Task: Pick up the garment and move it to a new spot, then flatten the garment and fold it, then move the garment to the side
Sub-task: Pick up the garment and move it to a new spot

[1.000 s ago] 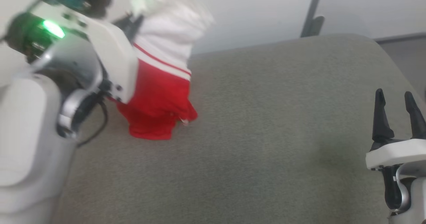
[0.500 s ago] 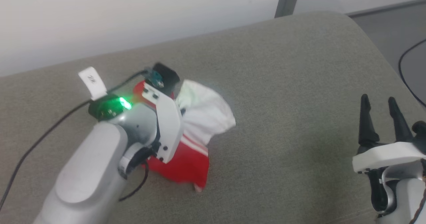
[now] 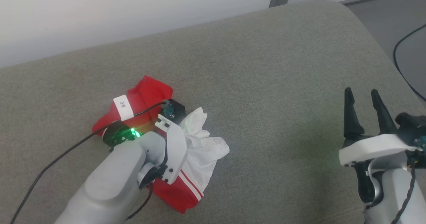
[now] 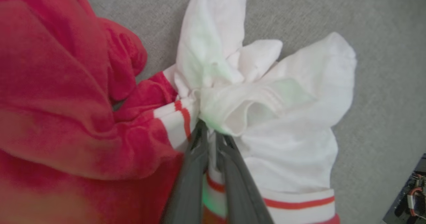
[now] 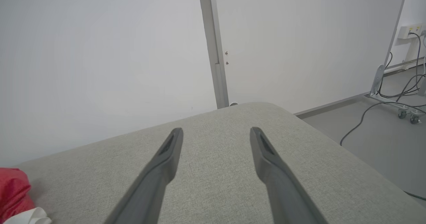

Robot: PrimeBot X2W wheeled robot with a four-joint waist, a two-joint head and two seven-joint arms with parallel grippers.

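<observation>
A bright red jersey shirt [image 3: 203, 150] with white sleeves is shown crumpled in a heap at the lower left of the head view, lying on a grey upholstered surface [image 3: 283, 84]. The left gripper [image 4: 209, 127] is pinched closed on a bunch of white sleeve fabric, just beside the red-and-white stripe trim. The right gripper [image 3: 361, 94] is held at the lower right, well apart from the jersey shirt, its fingers spread with nothing between them. The move to a spot is judged nearly done, with release pending. Flattening, folding and shifting aside are all left, since nothing is spread out yet.
</observation>
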